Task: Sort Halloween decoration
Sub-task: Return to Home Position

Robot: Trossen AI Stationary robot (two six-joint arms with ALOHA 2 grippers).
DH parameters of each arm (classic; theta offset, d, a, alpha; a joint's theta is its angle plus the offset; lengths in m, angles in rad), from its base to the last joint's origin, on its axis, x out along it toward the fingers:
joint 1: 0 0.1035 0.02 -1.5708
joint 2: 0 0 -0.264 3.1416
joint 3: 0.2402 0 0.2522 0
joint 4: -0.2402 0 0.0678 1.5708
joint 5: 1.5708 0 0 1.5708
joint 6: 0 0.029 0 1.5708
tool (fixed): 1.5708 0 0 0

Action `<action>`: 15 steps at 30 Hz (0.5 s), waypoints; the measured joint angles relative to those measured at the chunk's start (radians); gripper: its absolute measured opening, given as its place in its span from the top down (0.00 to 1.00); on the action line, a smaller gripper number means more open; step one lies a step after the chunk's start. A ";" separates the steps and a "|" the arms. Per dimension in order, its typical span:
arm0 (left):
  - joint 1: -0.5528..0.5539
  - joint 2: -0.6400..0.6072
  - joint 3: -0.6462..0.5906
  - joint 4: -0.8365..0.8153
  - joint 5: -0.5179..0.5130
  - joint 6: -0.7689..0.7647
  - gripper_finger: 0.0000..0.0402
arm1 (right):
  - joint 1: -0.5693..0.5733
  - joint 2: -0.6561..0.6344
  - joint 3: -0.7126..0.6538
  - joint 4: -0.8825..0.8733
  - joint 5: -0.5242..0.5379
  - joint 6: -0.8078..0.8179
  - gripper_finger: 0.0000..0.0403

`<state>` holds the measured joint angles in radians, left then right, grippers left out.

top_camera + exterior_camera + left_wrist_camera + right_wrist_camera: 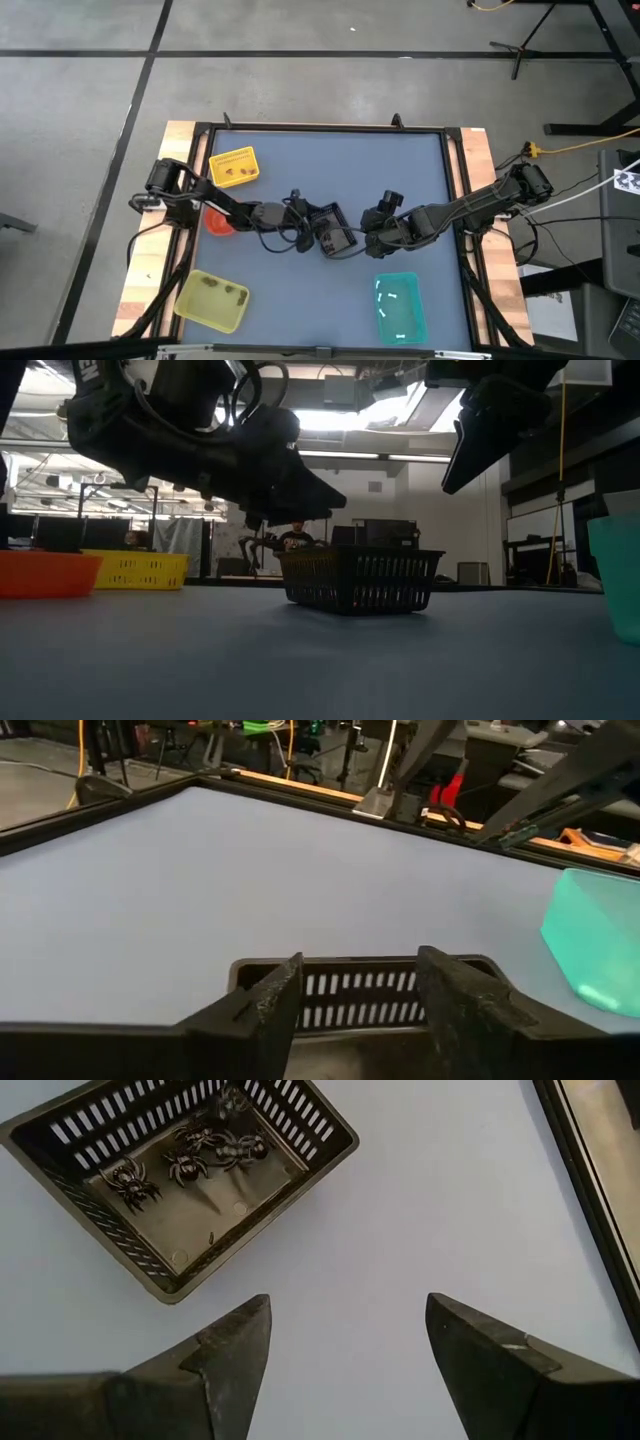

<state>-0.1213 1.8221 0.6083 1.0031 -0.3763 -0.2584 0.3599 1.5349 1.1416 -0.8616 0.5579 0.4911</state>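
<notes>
now both released, empty: right gripper (348, 1310) just right of black bin (310, 1125) mid-frame from above, left gripper (360, 965) above its left rim; spiders (185, 1165) inside.

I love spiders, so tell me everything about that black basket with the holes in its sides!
The black rectangular plastic basket has slotted walls and a solid floor. It sits upright and open-topped near the middle of the blue-grey table top. Several black toy spiders lie inside. The open left gripper and open right gripper hang close above, touching nothing.
</notes>
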 joint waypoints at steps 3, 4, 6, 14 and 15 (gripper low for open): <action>0.006 0.000 0.000 0.001 0.000 0.002 0.53 | 0.000 0.000 0.000 0.000 0.000 0.000 0.34; 0.007 -0.003 0.000 -0.001 0.000 0.007 0.53 | 0.000 0.000 0.000 0.000 0.000 0.000 0.34; 0.008 -0.018 0.000 -0.002 0.000 0.038 0.53 | 0.000 0.000 0.000 0.000 -0.001 -0.008 0.34; 0.008 -0.214 0.000 -0.067 -0.002 0.258 0.56 | 0.000 0.000 0.029 -0.012 -0.001 -0.056 0.34; 0.008 -0.260 0.000 -0.102 -0.004 0.280 0.56 | 0.000 0.000 0.041 -0.017 -0.001 -0.070 0.35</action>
<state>-0.1130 1.5619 0.6083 0.9016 -0.3807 0.0219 0.3597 1.5349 1.1821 -0.8782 0.5568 0.4210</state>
